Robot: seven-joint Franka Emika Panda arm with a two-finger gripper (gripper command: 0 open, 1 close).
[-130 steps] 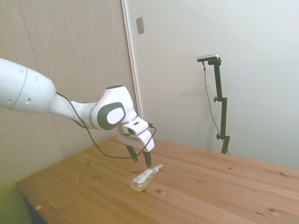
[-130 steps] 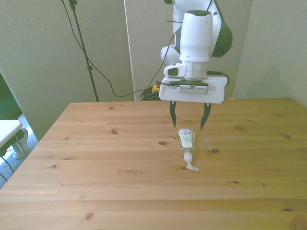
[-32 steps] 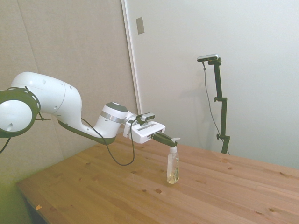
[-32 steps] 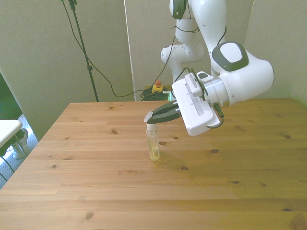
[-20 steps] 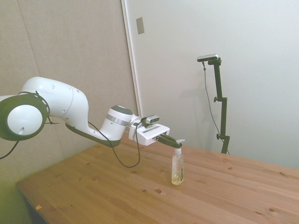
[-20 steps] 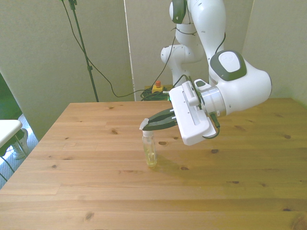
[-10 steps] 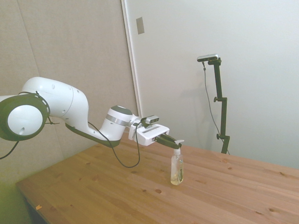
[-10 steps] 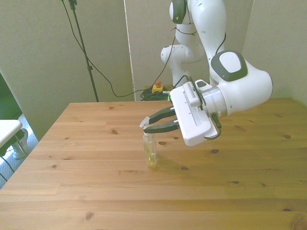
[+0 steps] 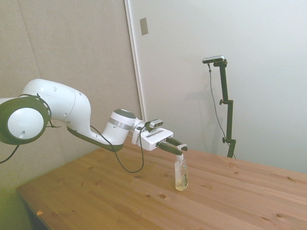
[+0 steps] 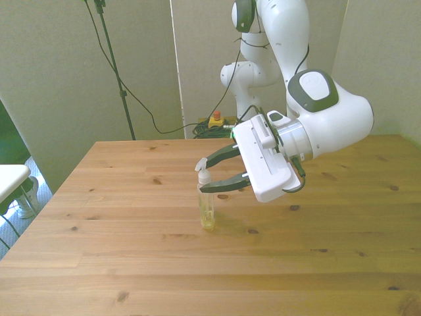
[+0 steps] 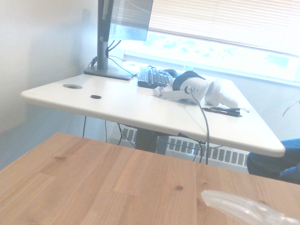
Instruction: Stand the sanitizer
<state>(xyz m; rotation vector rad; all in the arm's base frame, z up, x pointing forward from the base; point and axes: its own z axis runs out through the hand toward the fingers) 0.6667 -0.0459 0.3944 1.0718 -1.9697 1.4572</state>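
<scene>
Sanitizer, a small clear plastic pump bottle, stands upright on the wooden table. Gripper fingers are spread either side of its white pump head, axis vertical.

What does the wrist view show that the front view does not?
Only the wrist view: most of a white desk beyond the table, carrying a dark keyboard and a monitor stand.

The front view but not the wrist view: the whole small clear pump bottle of yellowish sanitizer standing upright, with the open pincer straddling its white pump head.

Both: the wooden table and the pump head's nozzle.
</scene>
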